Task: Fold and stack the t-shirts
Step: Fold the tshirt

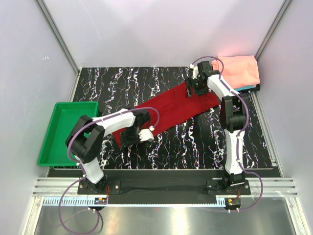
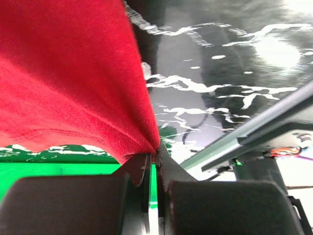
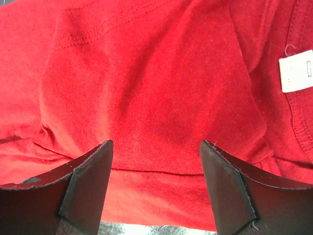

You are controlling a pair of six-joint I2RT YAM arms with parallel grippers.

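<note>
Left claw (image 2: pixel 155 157) tight on red t-shirt (image 2: pixel 73 73)

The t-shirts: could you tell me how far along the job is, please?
Done: the salmon-pink t-shirt lies folded at the far right corner, on a teal sliver. In hand: the dark red t-shirt lies stretched out; the left gripper is shut on its near end, the right gripper open over the far end. Left: finishing that fold and stacking it.

Top external looks down from above and behind the arm bases (image 1: pixel 98 183), whole table (image 1: pixel 195 142) in frame. Left wrist low, very close, looking across the table. Right wrist close, facing down. All three share the dark red t-shirt (image 1: pixel 176 110).
</note>
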